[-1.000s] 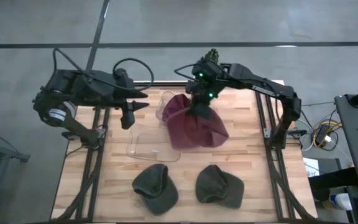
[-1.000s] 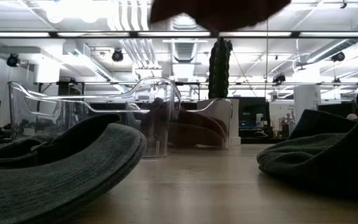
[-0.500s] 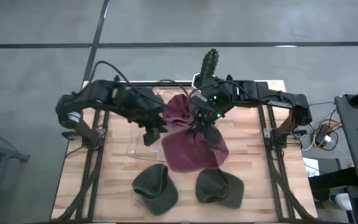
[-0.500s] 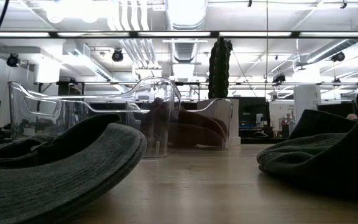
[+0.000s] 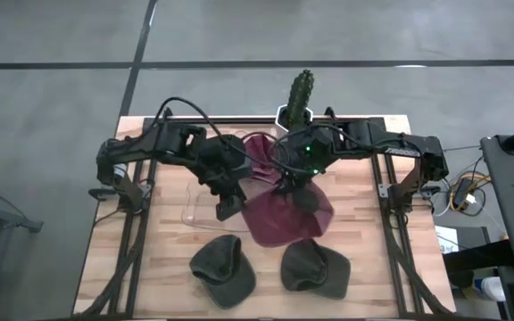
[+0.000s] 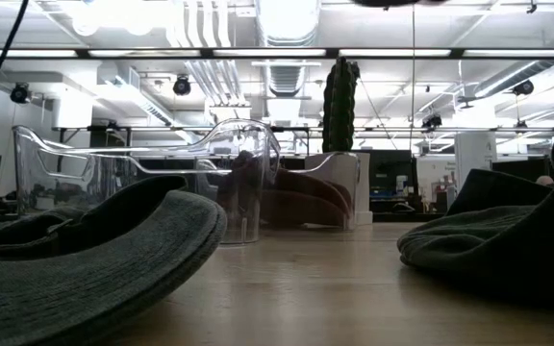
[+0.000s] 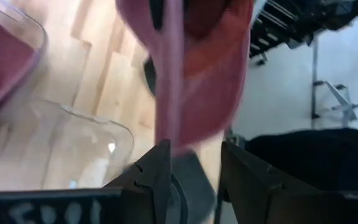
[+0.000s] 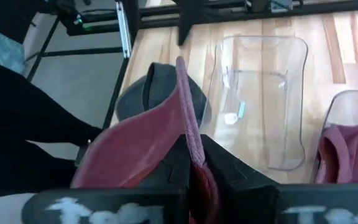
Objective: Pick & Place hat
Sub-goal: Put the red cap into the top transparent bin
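A maroon hat (image 5: pixel 284 218) hangs over the table's middle, with my right gripper (image 5: pixel 291 185) shut on it. In the right wrist view the hat (image 8: pixel 148 143) spreads away from the shut fingers. My left gripper (image 5: pixel 230 203) stands open at the hat's left edge. In the left wrist view the hat's lower edge (image 7: pixel 178 140) hangs just before the gap between its fingers (image 7: pixel 194 171). A second maroon hat (image 5: pixel 257 153) lies in a clear bin at the far side. Two dark green hats (image 5: pixel 224 270) (image 5: pixel 315 267) rest flat near the front edge. My right gripper pinches a rim of the maroon hat (image 8: pixel 191 140) between its two fingers, slanting down from the far right. The rim runs on edge straight away from the fingers. The hat hangs below them, clear of the table. My left gripper: I cannot tell whether its fingers touch the hat's hanging edge.
An empty clear tray (image 5: pixel 205 209) lies under my left gripper. The clear bin (image 6: pixel 243 178) stands behind it, and a potted cactus (image 5: pixel 300 94) stands at the far edge. In the low view the dark hats (image 6: pixel 85 259) (image 6: pixel 508 240) fill the near corners.
My right gripper has carried the maroon hat from beside the far bin toward the near edge, and the hat now hangs clear. My left gripper has swung right and toward the near edge, sinking and rolling, until it stands at the hat's left edge.
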`<act>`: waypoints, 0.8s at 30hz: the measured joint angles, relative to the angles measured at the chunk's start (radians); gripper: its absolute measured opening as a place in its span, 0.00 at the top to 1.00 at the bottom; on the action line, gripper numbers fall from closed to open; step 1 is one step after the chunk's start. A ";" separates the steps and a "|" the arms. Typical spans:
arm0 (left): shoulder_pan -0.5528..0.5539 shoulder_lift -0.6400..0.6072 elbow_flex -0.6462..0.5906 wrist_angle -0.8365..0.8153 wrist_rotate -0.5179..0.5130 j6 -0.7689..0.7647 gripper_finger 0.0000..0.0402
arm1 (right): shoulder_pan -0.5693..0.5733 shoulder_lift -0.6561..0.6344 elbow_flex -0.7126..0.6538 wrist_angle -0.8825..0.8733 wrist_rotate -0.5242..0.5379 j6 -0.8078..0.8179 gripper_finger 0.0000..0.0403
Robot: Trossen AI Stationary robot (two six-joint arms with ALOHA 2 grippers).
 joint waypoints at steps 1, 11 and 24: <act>0.002 -0.004 0.000 -0.004 0.005 -0.001 0.67 | 0.000 0.000 0.000 -0.007 0.000 0.000 0.97; 0.009 -0.009 0.000 0.047 -0.040 0.039 0.67 | -0.001 0.000 0.000 0.118 -0.041 -0.007 0.97; 0.015 -0.027 0.010 0.042 -0.050 0.003 0.67 | 0.010 0.000 -0.014 0.046 -0.062 0.035 0.97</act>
